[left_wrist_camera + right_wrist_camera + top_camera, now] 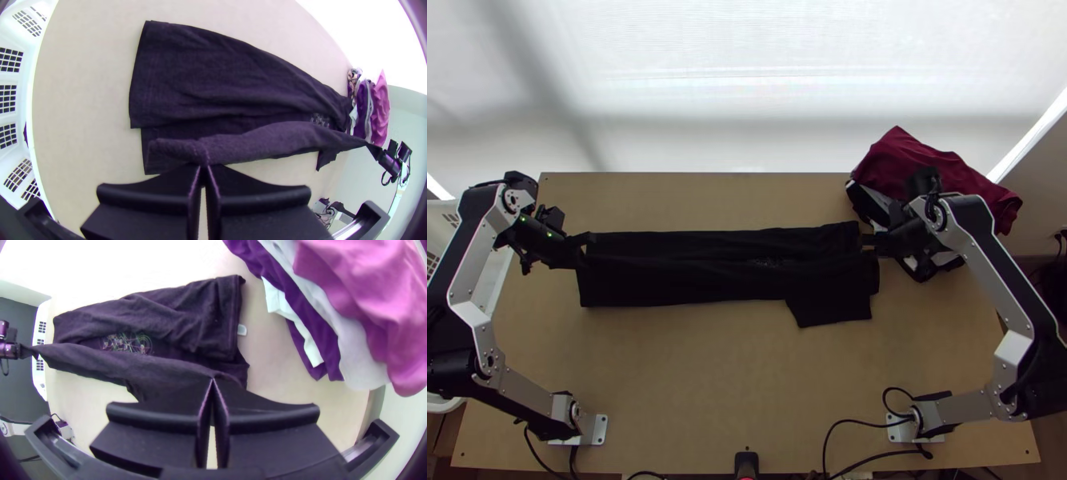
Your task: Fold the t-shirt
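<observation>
Shirt [667,286] on desk [691,384], long axis L–R btwn tools. L tool [203,168] pinches near layer at shirt's L end; R tool [212,382], same layer, R end; held edge raised. Likely next: both let go of it and move off. Room: shirt's near side; pile [939,172] crowds R end.

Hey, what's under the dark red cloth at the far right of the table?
White cloth and dark cloth stick out from under the red cloth; anything deeper is covered.

Lab-like robot workspace, wooden table [699,384], 2 bolted bases [599,430]
</observation>
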